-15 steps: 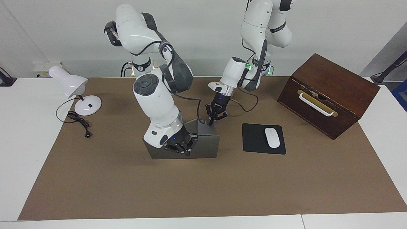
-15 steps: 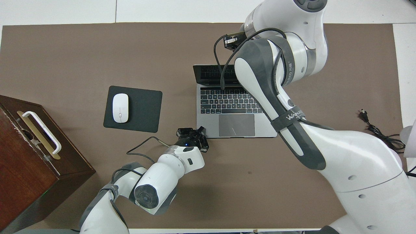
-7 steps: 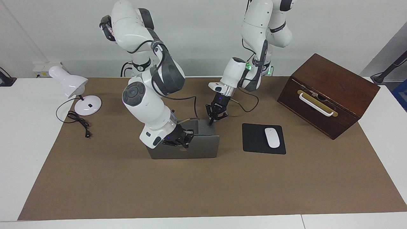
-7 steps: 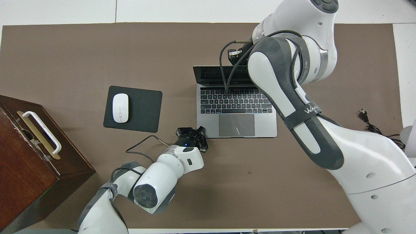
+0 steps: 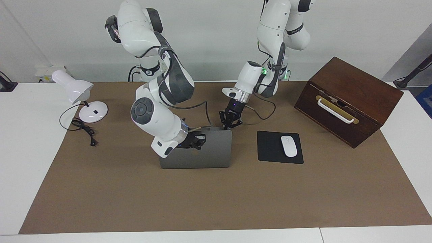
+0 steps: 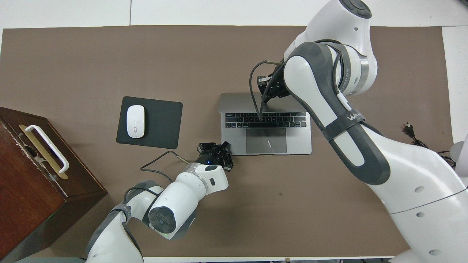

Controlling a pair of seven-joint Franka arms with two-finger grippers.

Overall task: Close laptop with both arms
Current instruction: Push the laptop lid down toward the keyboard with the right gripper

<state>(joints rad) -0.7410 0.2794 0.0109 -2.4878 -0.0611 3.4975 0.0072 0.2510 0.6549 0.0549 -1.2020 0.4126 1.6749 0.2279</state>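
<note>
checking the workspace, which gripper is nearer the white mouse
Left. The left gripper sits at the laptop's corner beside the mouse pad holding the white mouse; the right gripper presses the lid.

This looks like a robotics lab staged as an office desk. Two white jointed arms (image 5: 158,104) with black cables stand at one edge of a white surface (image 5: 27,152) covered by a brown mat (image 5: 236,202), against a bare pale wall. Desk props are laid out on the mat: a laptop (image 5: 209,153), a mouse pad (image 5: 270,148) with a mouse (image 5: 289,145), a wooden box (image 5: 351,98), and a white lamp (image 5: 77,92) with its cord loose.
</note>
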